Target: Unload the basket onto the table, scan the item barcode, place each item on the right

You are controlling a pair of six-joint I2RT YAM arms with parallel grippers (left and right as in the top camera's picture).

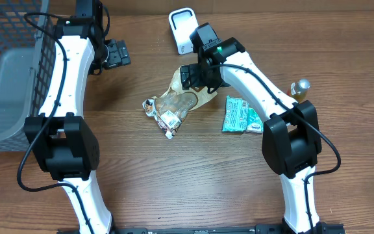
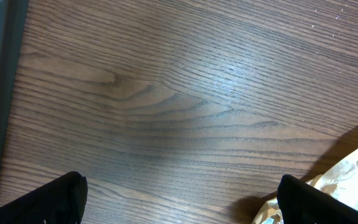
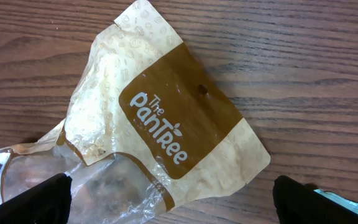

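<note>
So here the right fingers (image 3: 39, 202) were spread wide apart with nothing in them, hanging right over the crinkly brown-and-cream plastic snack bag (image 1: 177, 104) printed "The Pantree". The bag lay flat around the middle of the wooden desk (image 1: 174, 188). The left fingers (image 2: 42, 202) were wide apart and empty too, parked over bare wood out at the bag's 10 o'clock, with just a corner of the bag poking into that wrist view at 4 o'clock.

The white rounded box (image 1: 183, 29), which I took for the scanner, stood at the bag's 12 o'clock, near but not touching. A teal foil packet (image 1: 239, 116) sat at its 3 o'clock and a grey mesh basket (image 1: 12, 71) way off at 9 o'clock.

My read: this was the pickup step, nothing scanned yet. I'd go for the brown printed end, since it looked flatter and stiffer than the clear, wrinkly end. Drop one finger on each side of an edge and pinch the film, because thin plastic likes to skate along the desk. There was a small white label at the bag's 7 o'clock end that might be the barcode, but it was too small to tell. Either way, don't cover it, then turn that face toward the box.
</note>
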